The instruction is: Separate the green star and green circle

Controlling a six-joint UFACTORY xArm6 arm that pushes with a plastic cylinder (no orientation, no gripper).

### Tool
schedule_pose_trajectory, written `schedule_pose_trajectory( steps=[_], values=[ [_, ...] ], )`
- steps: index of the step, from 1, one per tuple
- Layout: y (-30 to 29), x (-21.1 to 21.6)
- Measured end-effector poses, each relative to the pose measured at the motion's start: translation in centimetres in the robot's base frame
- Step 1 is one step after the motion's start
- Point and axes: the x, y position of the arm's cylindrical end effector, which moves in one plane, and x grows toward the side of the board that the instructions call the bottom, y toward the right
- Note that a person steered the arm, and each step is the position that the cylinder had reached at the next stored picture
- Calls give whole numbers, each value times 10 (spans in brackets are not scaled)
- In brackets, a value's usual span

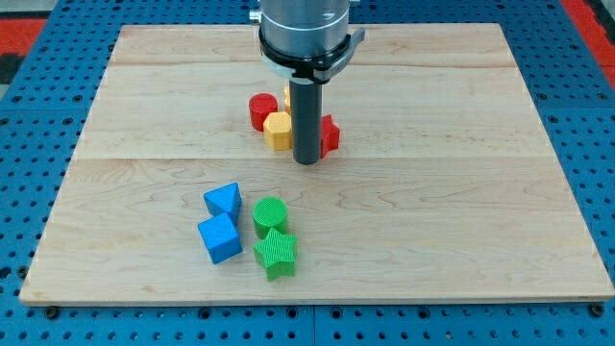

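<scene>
the ridged green plastic star block sat touching the ridged green plastic circle block just above it, near the wooden board's bottom edge, so unseparated. the dark rod's bare tip, holding nothing, stood well apart among red and yellow blocks.

My tip stands on the table. Just up and to the view's left of it lies the yellow block, with the red cylinder touching that block's far side. The red block sits just to my tip's right. Well below my tip, slightly left, the green circle touches the green star beneath it. The blue triangle and blue cube lie left of that pair.
</scene>
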Motion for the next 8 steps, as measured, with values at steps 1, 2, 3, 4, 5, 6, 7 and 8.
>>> schedule_pose_trajectory(
  steps=[1,2,3,4,5,6,7,8],
  values=[
    [0,9],
    [-12,36],
    [-4,61],
    [31,66],
    [80,111],
    [60,173],
    [-6,170],
    [-75,162]
  ],
)
